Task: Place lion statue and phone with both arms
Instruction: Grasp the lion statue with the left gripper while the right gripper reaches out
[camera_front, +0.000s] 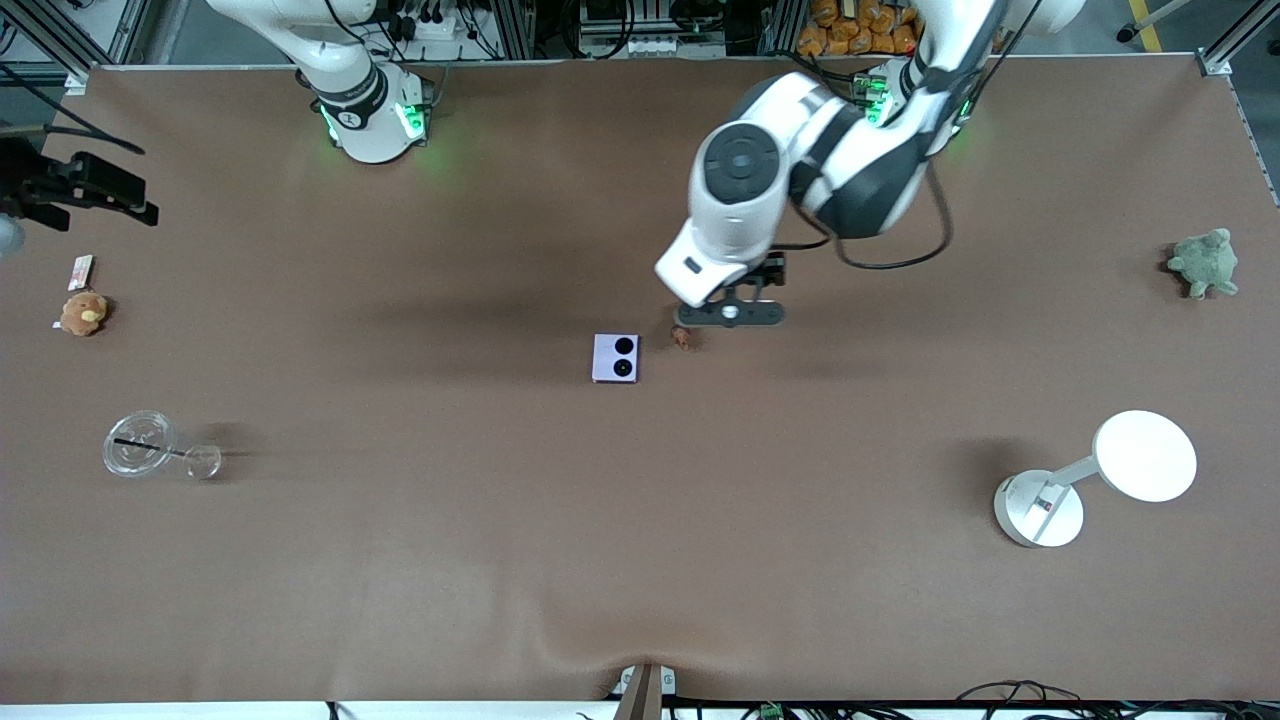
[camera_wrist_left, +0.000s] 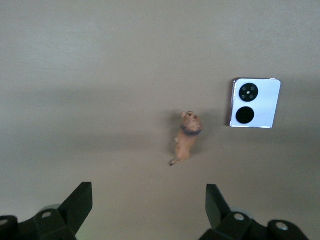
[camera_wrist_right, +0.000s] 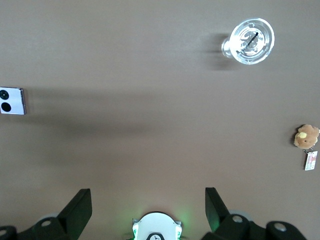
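Grippers both spread wide, nothing between the fingers of either. Left gripper (camera_front: 735, 313) hangs well above the mid-table, wrist pointing down, arm reaching in from its base at the top of the front view. In the left wrist view its two dark fingers (camera_wrist_left: 75, 205) stand far apart with bare table (camera_wrist_left: 100, 75) between them, touching nothing. Lion (camera_front: 681, 338) stands on the table just beside that gripper, at about 8 o'clock of it in the front view, apart from the fingertips; head and mane toward the phone, thin tail toward the gripper, as the left wrist view shows (camera_wrist_left: 187, 136). Phone (camera_front: 615, 358) lies flat, camera circles up, near the lion but not touching, at about 8 o'clock of it in the front view and a little nearer the front camera. Right gripper (camera_front: 95, 190) waits at the right arm's end of the table, up in the air, released; its fingers (camera_wrist_right: 75, 207) show well apart in the right wrist view, over bare table. Same view catches the phone (camera_wrist_right: 12, 100) at its edge. Other items: clear glass cup (camera_front: 140, 443) with a dark stick in it and a tan plush (camera_front: 84, 312) with a small tag, both toward the right arm's end; green plush turtle (camera_front: 1205, 263) and white lamp (camera_front: 1095, 480) toward the left arm's end.
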